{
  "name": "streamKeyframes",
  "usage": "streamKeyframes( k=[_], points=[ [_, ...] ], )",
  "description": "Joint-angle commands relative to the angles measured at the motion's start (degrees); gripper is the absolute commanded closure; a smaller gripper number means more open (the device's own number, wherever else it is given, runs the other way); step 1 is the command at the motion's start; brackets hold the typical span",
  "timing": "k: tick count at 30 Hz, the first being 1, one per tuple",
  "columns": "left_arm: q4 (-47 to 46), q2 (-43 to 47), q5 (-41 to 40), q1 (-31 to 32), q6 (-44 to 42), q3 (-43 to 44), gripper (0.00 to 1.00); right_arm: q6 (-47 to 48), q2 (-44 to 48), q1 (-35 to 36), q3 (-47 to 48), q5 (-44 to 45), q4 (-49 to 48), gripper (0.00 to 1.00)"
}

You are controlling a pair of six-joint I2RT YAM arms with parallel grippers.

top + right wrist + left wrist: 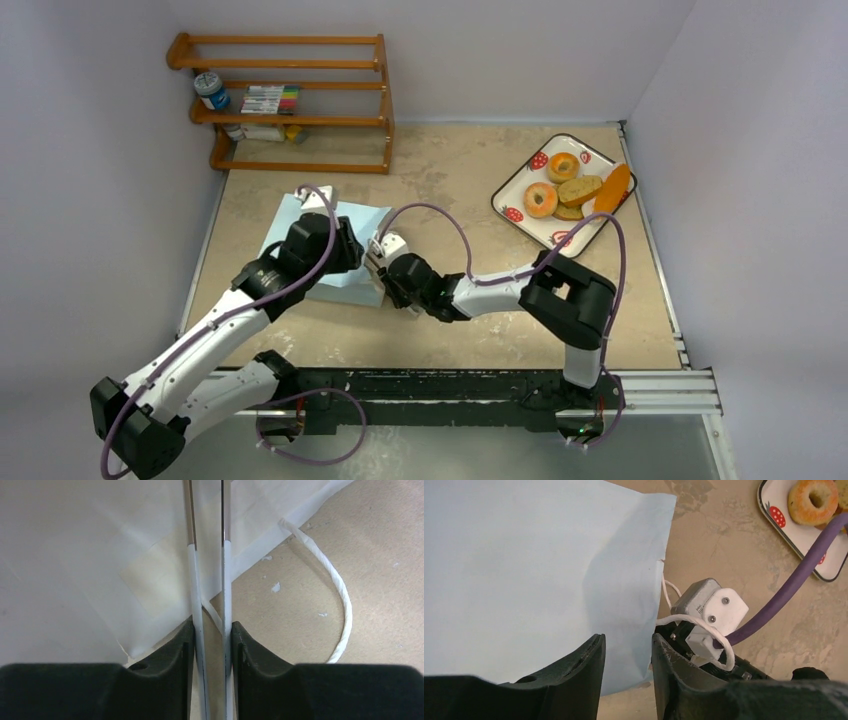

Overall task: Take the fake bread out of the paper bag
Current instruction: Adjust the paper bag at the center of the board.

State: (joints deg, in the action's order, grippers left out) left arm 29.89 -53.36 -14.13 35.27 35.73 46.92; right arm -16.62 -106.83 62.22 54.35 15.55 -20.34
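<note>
The paper bag (283, 222) lies flat on the table (450, 170), left of centre, with both arms at it. The left gripper (628, 642) hangs over its right edge, jaws a little apart, pale blue paper showing in the gap. The right gripper (212, 627) is clamped on a pair of tongs, their two thin arms between its fingers (a white cord handle (345, 605) loops just beside). The fake bread (580, 188) sits on the strawberry tray (522, 178), far right, well apart from the bag

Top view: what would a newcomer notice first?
The left gripper and right gripper meet at the right edge of the pale blue bag, left of centre. At far right, a strawberry tray holds the bread.
</note>
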Motion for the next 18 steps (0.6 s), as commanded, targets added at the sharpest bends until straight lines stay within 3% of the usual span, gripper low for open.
streamKeyframes(
  k=[1,8,12,18],
  points=[
    [2.3,3.0,-5.8,-0.3,4.6,2.8,0.58,-0.8,3.9,0.1,-1.5,1.6,1.8,0.72],
    [14.8,4.2,-24.6,-0.3,16.7,8.7,0.51,-2.7,8.3,0.1,-1.8,-0.9,4.1,0.73],
    [28.2,2.3,-35.7,-0.3,33.3,13.0,0.5,-3.5,11.1,0.1,-1.4,-2.8,5.1,0.73],
    [45.9,-4.3,-39.6,-0.2,51.0,17.5,0.51,-3.3,12.2,0.2,0.5,-6.3,6.8,0.72]
  ],
)
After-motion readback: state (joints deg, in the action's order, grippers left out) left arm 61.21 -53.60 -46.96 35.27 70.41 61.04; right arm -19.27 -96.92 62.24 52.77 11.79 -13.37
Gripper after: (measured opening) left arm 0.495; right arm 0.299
